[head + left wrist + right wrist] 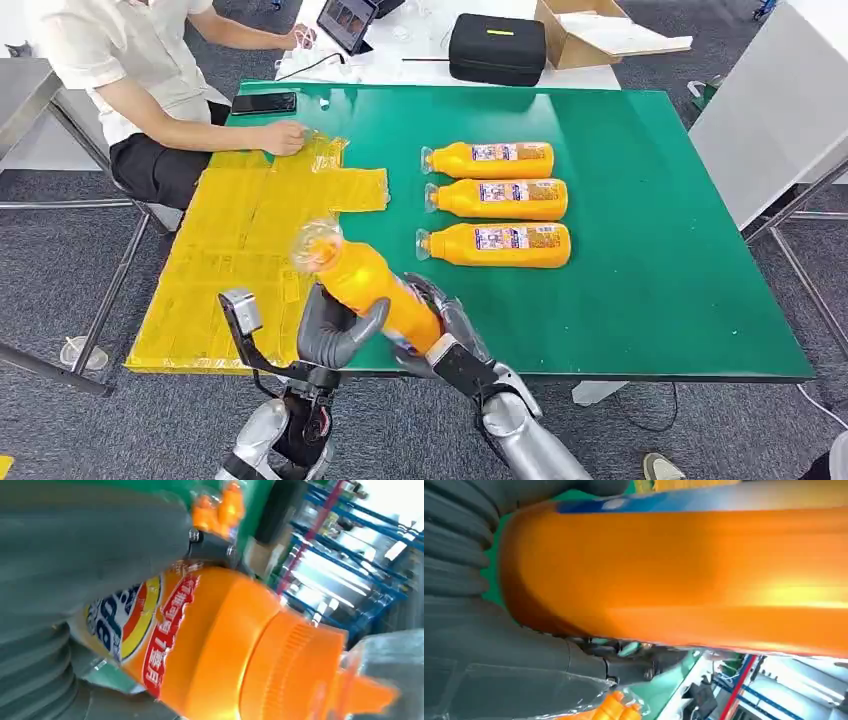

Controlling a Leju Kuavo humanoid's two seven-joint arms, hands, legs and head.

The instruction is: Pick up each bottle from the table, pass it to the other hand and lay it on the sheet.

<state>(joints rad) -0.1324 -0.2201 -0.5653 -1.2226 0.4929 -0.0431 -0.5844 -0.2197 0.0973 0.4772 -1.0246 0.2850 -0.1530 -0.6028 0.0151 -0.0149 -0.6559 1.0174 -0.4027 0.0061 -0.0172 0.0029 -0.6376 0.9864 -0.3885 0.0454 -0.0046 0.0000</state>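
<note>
1. orange bottle [368,288] held over the table's [650,300] near edge, between both hands; tilted, cap toward the yellow sheet [240,240]
2. left hand [335,330] grips it; right hand [445,330] grips its base
3. three bottles [497,202] lie on the table beside the sheet

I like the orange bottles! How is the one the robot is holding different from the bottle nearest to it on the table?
The held bottle is up in the air, between the left hand and right hand; the nearest table bottle lies flat on the green table, untouched. The held bottle tilts with its cap toward the yellow sheet; the table bottle lies level. Both are orange with clear caps.
</note>
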